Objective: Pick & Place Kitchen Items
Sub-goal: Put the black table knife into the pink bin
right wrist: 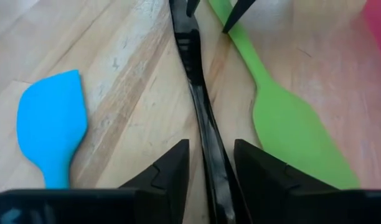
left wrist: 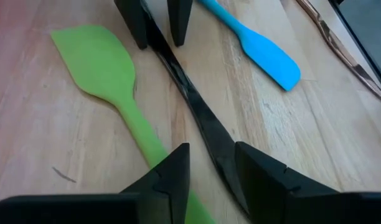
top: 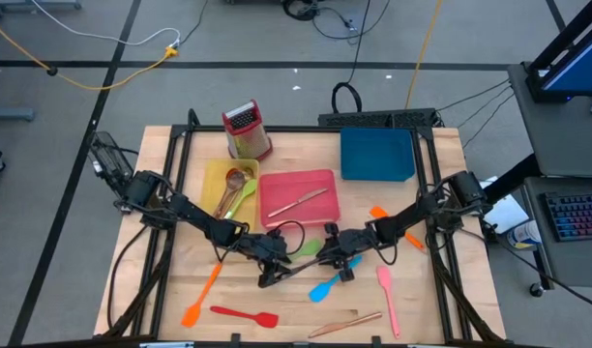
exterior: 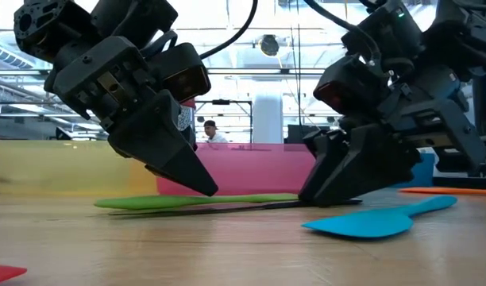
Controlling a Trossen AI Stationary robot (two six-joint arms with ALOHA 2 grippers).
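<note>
A dark slim utensil [top: 306, 271] lies flat on the wooden table between my two grippers. My left gripper [left wrist: 212, 149] is open, one finger on each side of one end of it. My right gripper [right wrist: 211, 144] is open and stands astride the other end [right wrist: 193, 68] in the same way. Whether any finger touches the utensil I cannot tell. Both grippers slant down to the table [exterior: 227, 246]. A green spatula [left wrist: 100, 62] lies beside the dark utensil on its far side. On its near side lies a blue spatula [right wrist: 50, 124].
At the back are a yellow tray [top: 215, 174] holding utensils, a pink tray [top: 277, 213] holding one, a blue tray [top: 377, 155] and a box grater [top: 246, 130]. Orange [top: 201, 295], red [top: 246, 315], pink [top: 385, 300] and copper-coloured [top: 344, 324] utensils lie near the front edge.
</note>
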